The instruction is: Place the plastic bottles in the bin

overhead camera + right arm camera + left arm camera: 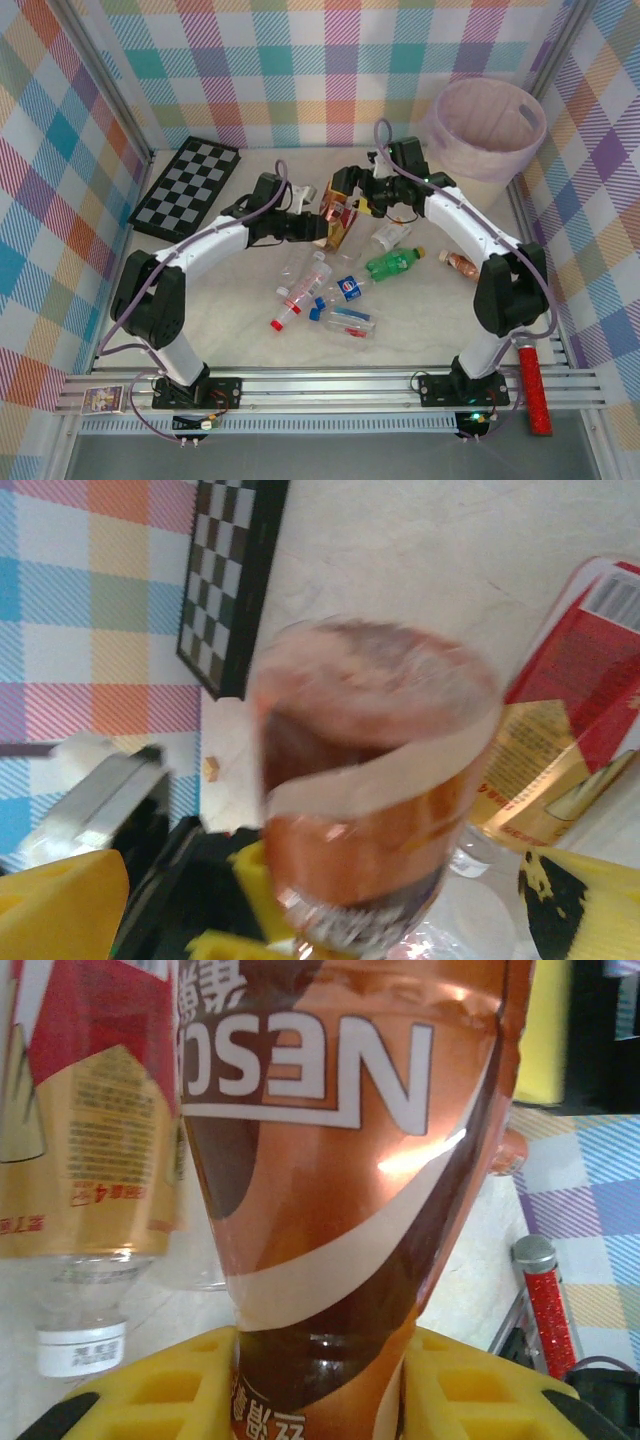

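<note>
My left gripper (pixel 312 222) (pixel 320 1365) is shut on a brown coffee-label plastic bottle (pixel 335 203) (pixel 330 1160) (pixel 370 780), held above the table's middle with its yellow fingers (pixel 150 1400) pinching its lower part. My right gripper (pixel 363 198) (pixel 320 910) stands open, its yellow fingers (pixel 55 905) wide on either side of that same bottle without closing on it. A red-and-gold labelled bottle (pixel 85 1150) (pixel 565 730) lies just beside. Several more bottles lie in front: a green one (pixel 395 263), a blue-labelled one (pixel 346 288), clear red-capped ones (pixel 300 285) and a brown one (pixel 460 263). The cream bin (pixel 487 125) stands at the back right.
A folded checkerboard (pixel 188 186) (pixel 230 570) lies at the back left. A red glittery stick (pixel 535 390) (pixel 548 1310) rests by the right arm's base at the front rail. Checked walls close in three sides.
</note>
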### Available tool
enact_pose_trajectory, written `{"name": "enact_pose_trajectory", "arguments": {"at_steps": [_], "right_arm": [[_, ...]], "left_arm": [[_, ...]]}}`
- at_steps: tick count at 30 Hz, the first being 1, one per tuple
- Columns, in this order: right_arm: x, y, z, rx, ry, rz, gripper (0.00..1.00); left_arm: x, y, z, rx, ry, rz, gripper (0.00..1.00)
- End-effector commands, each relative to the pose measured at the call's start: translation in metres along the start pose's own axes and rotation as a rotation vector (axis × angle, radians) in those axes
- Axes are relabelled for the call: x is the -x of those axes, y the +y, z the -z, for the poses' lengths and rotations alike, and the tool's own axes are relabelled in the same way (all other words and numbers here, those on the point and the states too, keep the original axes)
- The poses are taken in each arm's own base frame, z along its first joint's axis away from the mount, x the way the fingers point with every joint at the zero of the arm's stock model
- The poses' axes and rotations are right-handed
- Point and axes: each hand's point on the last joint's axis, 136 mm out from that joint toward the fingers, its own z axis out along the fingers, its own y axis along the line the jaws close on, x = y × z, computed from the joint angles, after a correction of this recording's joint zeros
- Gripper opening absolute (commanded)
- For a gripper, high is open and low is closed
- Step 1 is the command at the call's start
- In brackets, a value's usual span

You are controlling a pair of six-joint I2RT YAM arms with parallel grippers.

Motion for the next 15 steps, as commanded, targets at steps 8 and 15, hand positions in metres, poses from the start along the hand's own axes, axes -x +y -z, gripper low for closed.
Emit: {"name": "enact_pose_trajectory", "arguments": {"at_steps": [8,15], "right_arm": [[-0.005,-0.003,-0.006,0.007,0.015,0.003,0.86],[-0.003,0.003,0.002,-0.004,0.015,0.020,0.59]], "left_arm": [[0.015,-0.032,0.001,-0.093,-0.042,-0.023,0.27],[0.016,-0.041,-0.004,-0.116,-0.035,-0.029,0.27]]}}
